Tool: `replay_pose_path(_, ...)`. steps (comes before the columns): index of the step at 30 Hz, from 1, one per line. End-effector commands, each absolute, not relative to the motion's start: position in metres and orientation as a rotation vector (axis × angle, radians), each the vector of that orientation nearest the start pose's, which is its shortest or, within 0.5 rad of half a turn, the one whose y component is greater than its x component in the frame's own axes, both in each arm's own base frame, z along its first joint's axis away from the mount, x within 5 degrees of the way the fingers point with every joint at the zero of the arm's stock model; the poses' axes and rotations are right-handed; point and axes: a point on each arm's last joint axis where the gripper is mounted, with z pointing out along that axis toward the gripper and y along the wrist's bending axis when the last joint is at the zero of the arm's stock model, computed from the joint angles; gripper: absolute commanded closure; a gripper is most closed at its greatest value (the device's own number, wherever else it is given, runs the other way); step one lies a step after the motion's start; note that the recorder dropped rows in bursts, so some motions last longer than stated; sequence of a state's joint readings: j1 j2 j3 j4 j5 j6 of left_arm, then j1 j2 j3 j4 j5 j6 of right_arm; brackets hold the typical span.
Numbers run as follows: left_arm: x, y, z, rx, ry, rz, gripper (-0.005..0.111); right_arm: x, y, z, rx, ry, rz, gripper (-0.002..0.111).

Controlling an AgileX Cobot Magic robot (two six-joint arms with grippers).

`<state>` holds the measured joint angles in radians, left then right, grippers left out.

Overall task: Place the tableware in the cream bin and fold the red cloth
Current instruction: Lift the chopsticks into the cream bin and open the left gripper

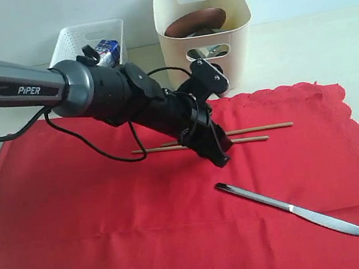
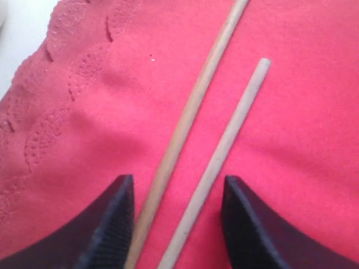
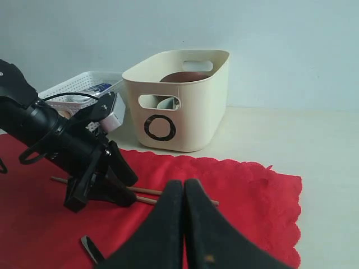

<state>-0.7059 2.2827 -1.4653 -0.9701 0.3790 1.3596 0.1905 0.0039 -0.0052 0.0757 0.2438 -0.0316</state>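
Item: two chopsticks (image 2: 190, 120), both lying between my left pincer's (image 2: 178, 185) open jaws; light, stiff, roll-prone; I'd pinch them together mid-length.

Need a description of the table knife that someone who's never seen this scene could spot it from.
Find the big red cloth that fills most of the exterior view. On its right part, toward the lower right of that view, a silver table knife lies alone on a diagonal. Unlike the two wooden chopsticks farther back, under the left hand, it is shiny metal and flat.
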Motion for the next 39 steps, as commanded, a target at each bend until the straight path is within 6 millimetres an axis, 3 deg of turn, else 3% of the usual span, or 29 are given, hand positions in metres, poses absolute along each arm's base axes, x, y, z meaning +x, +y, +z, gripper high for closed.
replay_pose_path(1, 0.334, -0.323, 0.082, 1.492, 2.072, -0.504, 0.082, 0.054, 0.012, 0.192, -0.143, 1.718, 0.189, 0.108)
replay_pose_path(6, 0.331, -0.324, 0.082, 1.512, 2.077, -0.532, 0.107, 0.054, 0.012, 0.192, -0.143, 1.718, 0.189, 0.108)
replay_pose_path(15, 0.328, -0.325, 0.097, 1.490, 2.090, -0.591, 0.107, 0.054, 0.012, 0.192, -0.143, 1.718, 0.189, 0.108)
replay_pose_path(30, 0.317, -0.323, 0.192, 1.424, 1.949, -0.684, 0.107, 0.054, 0.012, 0.192, -0.143, 1.718, 0.189, 0.108)
replay_pose_path(39, 0.339, -0.310, 0.253, 0.990, 1.866, -0.576, 0.107, 0.054, 0.012, 0.192, -0.143, 1.718, 0.189, 0.108)
